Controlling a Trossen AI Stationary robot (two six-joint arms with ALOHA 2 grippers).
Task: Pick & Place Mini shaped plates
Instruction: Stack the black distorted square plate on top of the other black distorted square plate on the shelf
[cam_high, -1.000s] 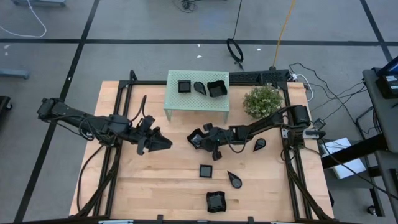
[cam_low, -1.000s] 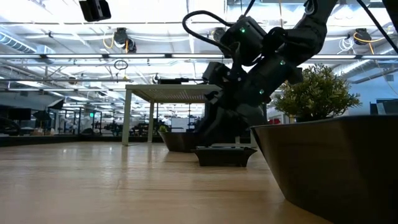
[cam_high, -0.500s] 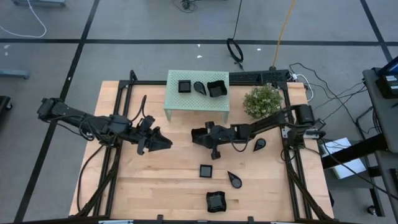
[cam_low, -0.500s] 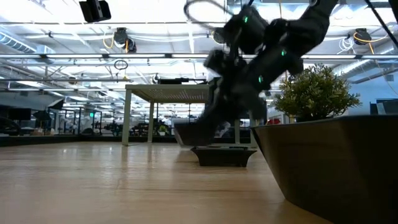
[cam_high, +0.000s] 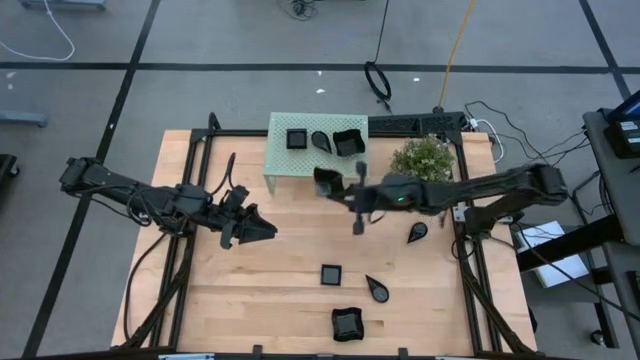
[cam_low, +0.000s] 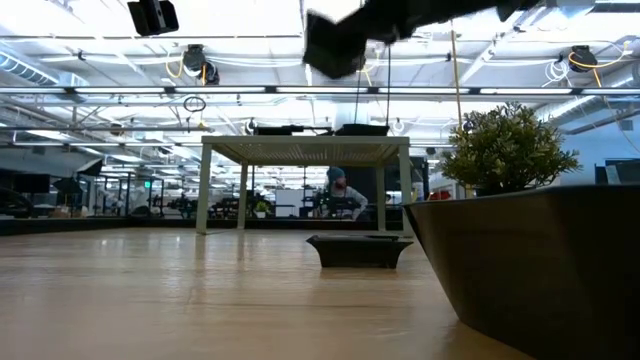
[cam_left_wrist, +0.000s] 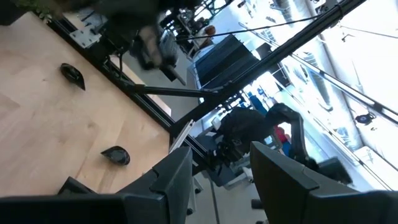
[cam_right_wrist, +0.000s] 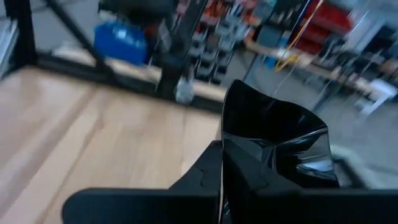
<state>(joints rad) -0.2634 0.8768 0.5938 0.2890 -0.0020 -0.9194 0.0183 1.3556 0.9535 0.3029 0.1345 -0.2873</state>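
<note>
Plate (cam_right_wrist: 273, 140) in R gripper (cam_high: 330, 185), prob. tilted rim-up.

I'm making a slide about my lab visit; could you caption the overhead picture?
Right gripper carries a black curved-rim plate beside the mint-green stand; left gripper waits over the table.

One shiny black curved-rim square plate (cam_high: 326, 180) hangs tilted up in the air (by the stand's near edge); three (cam_high: 322, 140) sit on the stand, four (cam_high: 348, 323) lie on the table.

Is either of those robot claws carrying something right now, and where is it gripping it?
Yes. The right gripper holds a curved-rim black plate by its rim, lifted above the table. The left gripper holds nothing.
</note>
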